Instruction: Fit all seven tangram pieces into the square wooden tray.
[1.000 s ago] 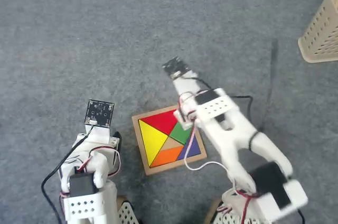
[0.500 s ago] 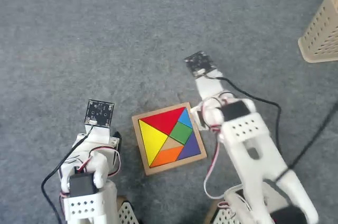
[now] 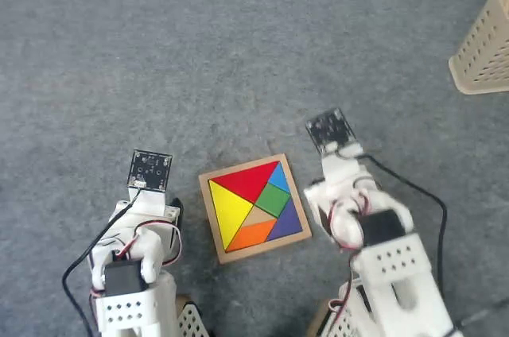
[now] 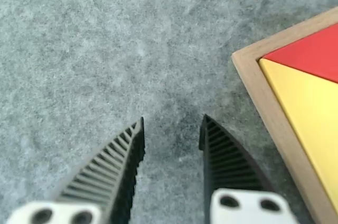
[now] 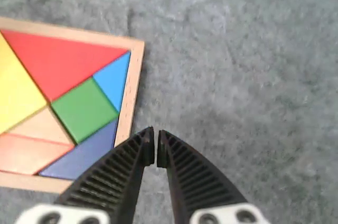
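Note:
The square wooden tray [image 3: 213, 180] lies on the grey carpet between the two arms. In it lie flat the red [image 3: 242, 181], yellow [image 3: 227, 210], blue [image 3: 279, 179], green [image 3: 272, 199], tan [image 3: 256, 217], orange [image 3: 249, 234] and purple [image 3: 289, 223] pieces. My right gripper [image 5: 156, 147] hovers shut over the carpet just outside the tray's rim [image 5: 128, 109], nothing between its fingers. My left gripper [image 4: 171, 129] stands open above bare carpet beside the tray's corner [image 4: 248, 61], holding nothing.
A beige perforated basket [image 3: 485, 39] stands at the far right edge of the table. Black cables [image 3: 421, 194] trail from the right arm [image 3: 374, 234]. Grey carpet [image 3: 159, 67] stretches wide behind the tray.
The right arm has drawn back from over the tray toward the right and its base. All the pieces now show. The left arm has kept still.

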